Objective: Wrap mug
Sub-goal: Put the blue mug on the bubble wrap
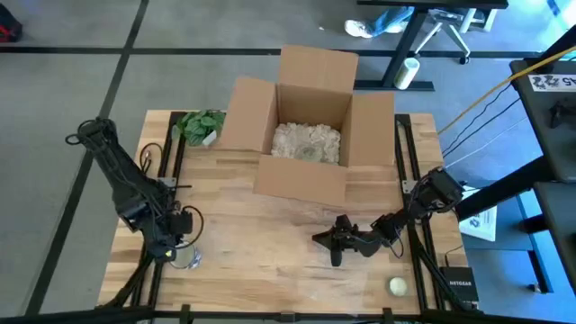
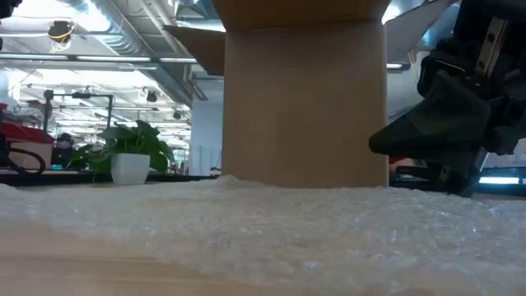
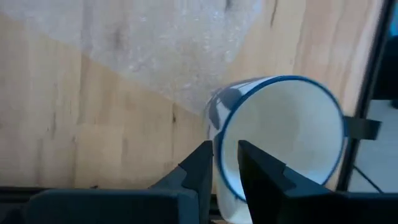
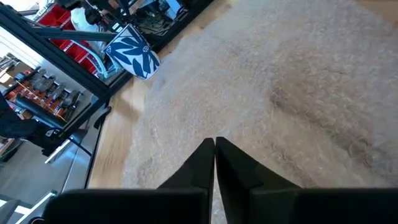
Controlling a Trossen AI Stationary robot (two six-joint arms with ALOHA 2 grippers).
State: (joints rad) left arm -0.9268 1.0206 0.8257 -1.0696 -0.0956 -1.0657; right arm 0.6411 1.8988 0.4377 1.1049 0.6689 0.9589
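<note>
1. This is looking like a big workshop or robot lab, not a home.
2. Bare pipes point(image 2: 123, 49) are running under a high ceiling.
3. Red bins point(image 4: 59, 18) are sitting on shelves.
4. A rolling chair point(image 1: 441, 31) is standing on the grey floor.
5. Cables point(image 1: 486, 103) are hanging beside the wooden table point(image 1: 261, 261).

Overhead, table-level, two wrist views

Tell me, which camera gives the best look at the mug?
The left wrist view: the mug is large in it, its rim clamped between the left gripper fingers. The right wrist view shows its blue leaf pattern from afar, the high view only a glimpse, the low view nothing.
</note>
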